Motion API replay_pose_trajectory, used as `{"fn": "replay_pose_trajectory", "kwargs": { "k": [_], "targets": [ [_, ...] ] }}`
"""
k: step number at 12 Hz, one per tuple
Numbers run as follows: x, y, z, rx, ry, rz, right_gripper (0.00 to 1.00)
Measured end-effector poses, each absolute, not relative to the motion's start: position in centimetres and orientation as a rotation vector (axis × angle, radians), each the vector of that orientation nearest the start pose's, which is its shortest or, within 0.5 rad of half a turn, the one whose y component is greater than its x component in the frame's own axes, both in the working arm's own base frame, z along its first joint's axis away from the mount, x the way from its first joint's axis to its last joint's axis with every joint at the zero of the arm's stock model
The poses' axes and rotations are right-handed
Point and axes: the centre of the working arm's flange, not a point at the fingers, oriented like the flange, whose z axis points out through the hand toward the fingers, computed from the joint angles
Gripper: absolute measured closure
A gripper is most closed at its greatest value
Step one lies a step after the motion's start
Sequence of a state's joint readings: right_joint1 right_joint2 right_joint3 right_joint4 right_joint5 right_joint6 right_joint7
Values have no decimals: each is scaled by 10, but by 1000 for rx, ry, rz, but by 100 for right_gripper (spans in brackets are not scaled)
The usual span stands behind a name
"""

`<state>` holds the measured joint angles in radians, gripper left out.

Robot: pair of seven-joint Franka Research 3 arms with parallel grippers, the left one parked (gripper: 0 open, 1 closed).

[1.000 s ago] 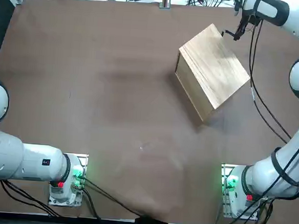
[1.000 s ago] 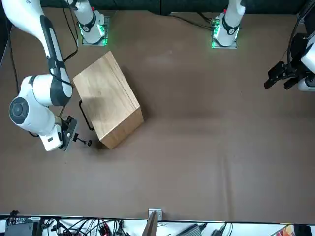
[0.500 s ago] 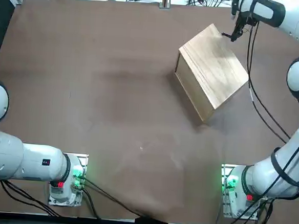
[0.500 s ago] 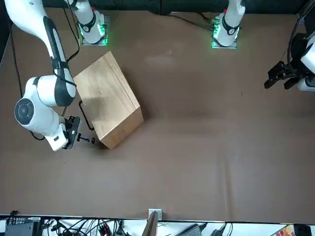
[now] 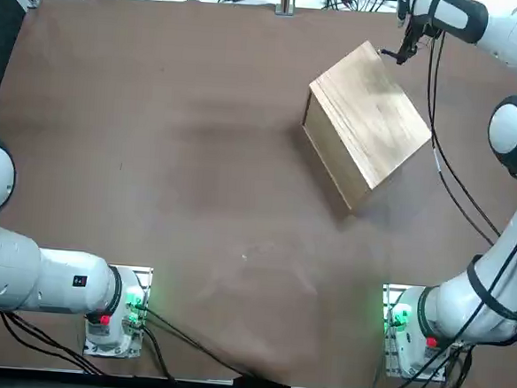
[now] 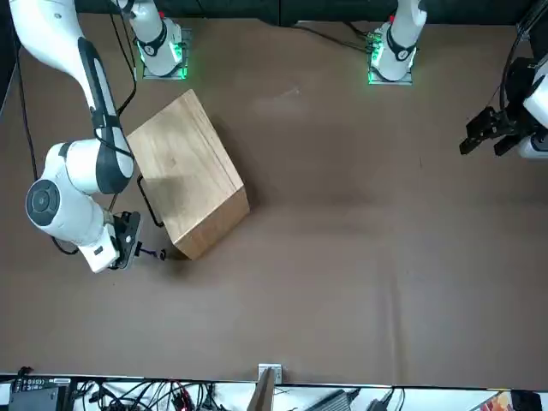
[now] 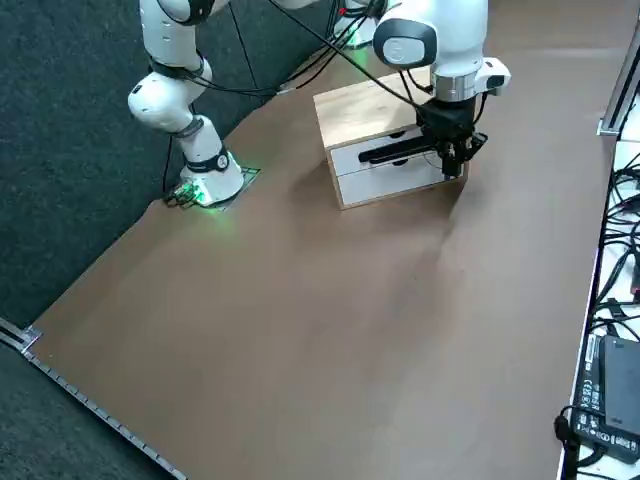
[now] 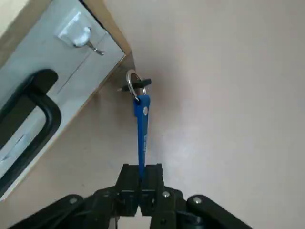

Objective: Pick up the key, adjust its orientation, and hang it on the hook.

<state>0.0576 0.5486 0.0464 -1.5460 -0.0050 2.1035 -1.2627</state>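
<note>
Bringing the ring toward the hook: small shift, no contact seen

Nearest: the right gripper (image 8: 141, 167) has its two fingers closed on the blue key (image 8: 142, 131). Key projects from the tips, metal ring (image 8: 129, 80) at its far end, small dark piece (image 8: 139, 85) across the ring. Beyond: metal hook (image 8: 94, 47) on its clear mount (image 8: 74, 32), fixed to the white drawer front (image 8: 88, 71); black handle (image 8: 56, 117) alongside. Ring and hook are apart.

Change: over the last half second the gripper has edged slightly farther from the arm bases, beside the wooden cabinet (image 5: 371, 113).

Judgement: grip secured, alignment in hand. Ring opening must meet the hook tip; a miss could knock or twist the key.
</note>
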Motion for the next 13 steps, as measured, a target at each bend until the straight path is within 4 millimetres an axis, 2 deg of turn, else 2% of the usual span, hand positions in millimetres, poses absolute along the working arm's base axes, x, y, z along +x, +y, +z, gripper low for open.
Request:
{"fn": "replay_pose_trajectory", "kwargs": {
  "k": [13],
  "targets": [
    [695,94,326,-2389,-2011,-15,96]
  ]
}}
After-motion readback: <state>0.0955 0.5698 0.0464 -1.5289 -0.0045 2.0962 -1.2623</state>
